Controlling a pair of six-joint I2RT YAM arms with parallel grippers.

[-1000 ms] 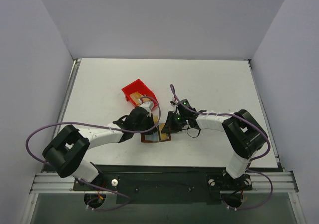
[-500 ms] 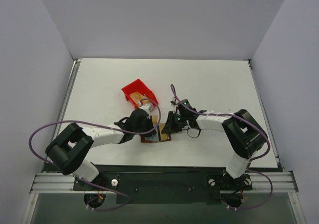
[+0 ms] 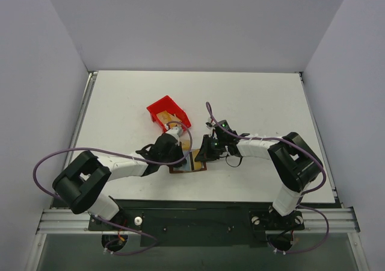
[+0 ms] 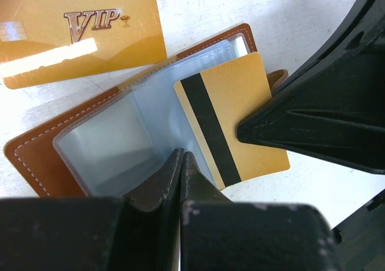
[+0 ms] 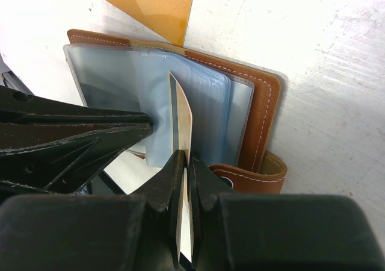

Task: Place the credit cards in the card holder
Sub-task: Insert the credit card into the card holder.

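Note:
The brown card holder lies open on the table, its light blue pocket panels up. It also shows in the top view and the right wrist view. My left gripper is shut, pinching one pocket panel and holding it up. My right gripper is shut on a gold credit card with a dark stripe; the card is held at a slant with its front end among the panels. A second gold credit card marked VIP lies flat beside the holder's far edge.
A red plastic bin stands just behind the left gripper. The right gripper and the left meet over the holder near the table's front edge. Both arms' purple cables loop beside them.
The left gripper has shifted slightly towards the holder's middle, and a light blue panel now shows there in the top view. The right arm has hardly moved.

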